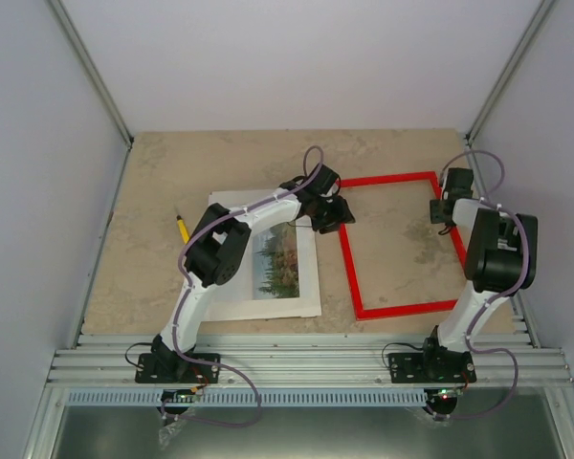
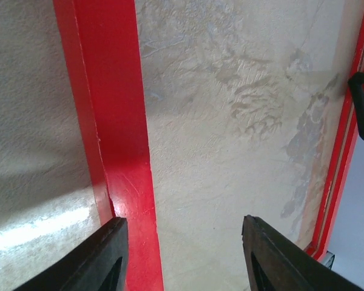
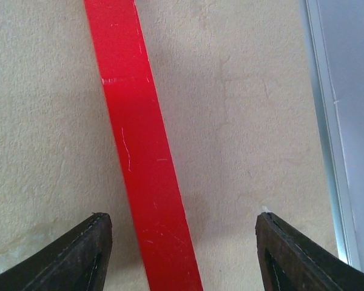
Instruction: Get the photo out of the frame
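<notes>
While the left claw [image 2: 183, 221] and right claw [image 3: 183, 215] gape empty, the frame [image 1: 350, 273] lies lengthwise near-to-far.

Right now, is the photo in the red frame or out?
Out. The frame lies empty, bare table showing inside it; the photo lies flat to its left, apart from it.

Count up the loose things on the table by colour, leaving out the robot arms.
Red: 1, the frame
White with a landscape print: 1, the photo
Yellow: 1, a pencil-like stick
Total: 3
</notes>
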You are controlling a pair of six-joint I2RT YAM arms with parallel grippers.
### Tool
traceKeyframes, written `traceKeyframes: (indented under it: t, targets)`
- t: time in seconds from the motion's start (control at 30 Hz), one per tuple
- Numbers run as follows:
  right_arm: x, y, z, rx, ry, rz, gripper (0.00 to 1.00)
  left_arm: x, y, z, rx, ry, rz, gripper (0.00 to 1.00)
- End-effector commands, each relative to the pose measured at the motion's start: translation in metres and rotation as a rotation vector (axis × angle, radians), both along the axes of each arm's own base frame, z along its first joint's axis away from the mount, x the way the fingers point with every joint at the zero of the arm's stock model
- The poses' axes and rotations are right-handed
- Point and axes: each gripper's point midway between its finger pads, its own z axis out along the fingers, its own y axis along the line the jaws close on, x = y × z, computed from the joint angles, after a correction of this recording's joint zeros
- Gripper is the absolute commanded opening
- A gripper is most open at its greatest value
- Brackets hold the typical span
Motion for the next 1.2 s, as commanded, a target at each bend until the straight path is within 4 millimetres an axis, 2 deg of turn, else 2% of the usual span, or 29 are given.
traceKeyframes:
  t: [0.0,0.13,0.27,0.33,0.37,0.5,0.67,0.83,0.97,1.07,1.17]
  targets:
    - [0.009,0.003,0.034,0.056,-0.089,-0.040,0.66,0.003,-0.006,0.015,-0.032,-0.020,-0.006,0.56]
    - [0.014,0.035,0.060,0.176,-0.161,-0.012,0.67,0.006,0.000,0.030,-0.033,-0.045,0.006,0.63]
    - [0.012,0.084,0.073,0.257,-0.173,0.047,0.72,0.015,0.025,0.049,-0.040,-0.082,0.056,0.68]
    - [0.007,0.115,0.076,0.287,-0.161,0.100,0.73,0.020,0.046,0.058,-0.026,-0.112,0.089,0.70]
    - [0.004,0.142,0.078,0.311,-0.150,0.161,0.74,0.024,0.059,0.062,-0.015,-0.128,0.109,0.72]
    - [-0.016,0.205,0.076,0.369,-0.110,0.279,0.79,0.030,0.110,0.075,0.035,-0.177,0.180,0.77]
    - [-0.039,0.259,0.063,0.415,-0.035,0.364,0.82,0.021,0.175,0.077,0.097,-0.190,0.258,0.82]
    - [-0.060,0.295,0.047,0.433,0.028,0.433,0.87,-0.003,0.243,0.072,0.182,-0.201,0.349,0.88]
    - [-0.079,0.319,0.026,0.423,0.097,0.482,0.89,-0.031,0.292,0.059,0.238,-0.170,0.412,0.92]
    - [-0.088,0.321,0.007,0.386,0.148,0.475,0.90,-0.047,0.325,0.053,0.273,-0.155,0.470,0.96]
    - [-0.091,0.318,-0.003,0.368,0.172,0.466,0.92,-0.062,0.350,0.050,0.281,-0.139,0.506,0.98]
